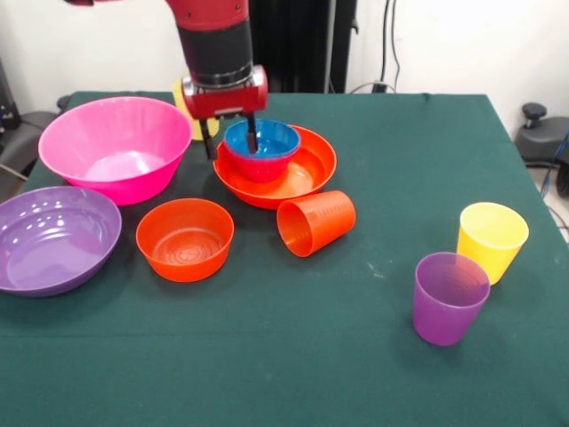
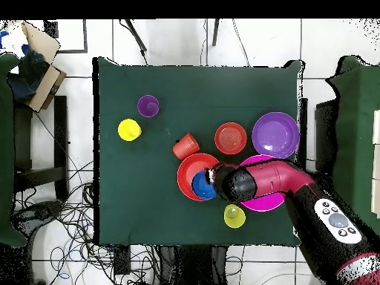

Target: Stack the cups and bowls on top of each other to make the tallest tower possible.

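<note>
A small blue bowl [image 1: 263,139] [image 2: 200,186] sits nested in a pinkish-red bowl [image 1: 264,167], and both stand in the wide orange bowl [image 1: 302,178] [image 2: 187,168]. My gripper [image 1: 231,137] [image 2: 211,178] is open and straddles the left rim of this pile, one finger inside the blue bowl and one outside. The big pink bowl [image 1: 116,147] [image 2: 261,203] holds nothing. An orange cup [image 1: 316,222] [image 2: 185,146] lies on its side. A purple cup [image 1: 449,298] [image 2: 148,105] and a yellow cup [image 1: 492,240] [image 2: 129,130] stand upright.
The shallow purple bowl [image 1: 53,236] [image 2: 275,134] and a small orange bowl [image 1: 185,238] [image 2: 231,138] sit apart from each other near the pink one. Another yellow cup [image 2: 234,216] stands behind my arm, mostly hidden in the front view. Cables lie on the floor around the table [image 1: 267,356].
</note>
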`<state>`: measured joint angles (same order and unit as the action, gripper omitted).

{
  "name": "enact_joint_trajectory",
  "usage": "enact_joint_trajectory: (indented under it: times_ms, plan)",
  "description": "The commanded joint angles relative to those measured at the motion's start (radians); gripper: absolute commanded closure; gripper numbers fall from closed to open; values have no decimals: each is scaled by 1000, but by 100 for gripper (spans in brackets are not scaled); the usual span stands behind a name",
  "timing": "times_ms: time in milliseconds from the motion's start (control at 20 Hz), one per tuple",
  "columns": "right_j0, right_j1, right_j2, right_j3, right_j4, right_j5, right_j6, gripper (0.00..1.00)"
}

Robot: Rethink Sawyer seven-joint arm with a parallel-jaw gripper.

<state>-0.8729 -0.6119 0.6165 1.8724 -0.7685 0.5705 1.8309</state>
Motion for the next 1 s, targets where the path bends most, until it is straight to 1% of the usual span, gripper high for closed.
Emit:
enact_joint_trajectory:
  times_ms: [50, 150, 300, 500, 550, 750, 1000]
  plan:
    - [-12, -136, 63, 134, 31, 56, -138, 0]
    - [-30, -162, 71, 163, 44, 58, -145, 0]
    - [-40, -187, 79, 184, 54, 62, -146, 0]
    - [-30, -189, 79, 167, 57, 76, -147, 0]
    - [-37, -193, 80, 175, 56, 72, -151, 0]
    - [-38, -161, 69, 167, 28, 53, -147, 0]
    - [-46, -111, 43, 179, -16, 1, -124, 0]
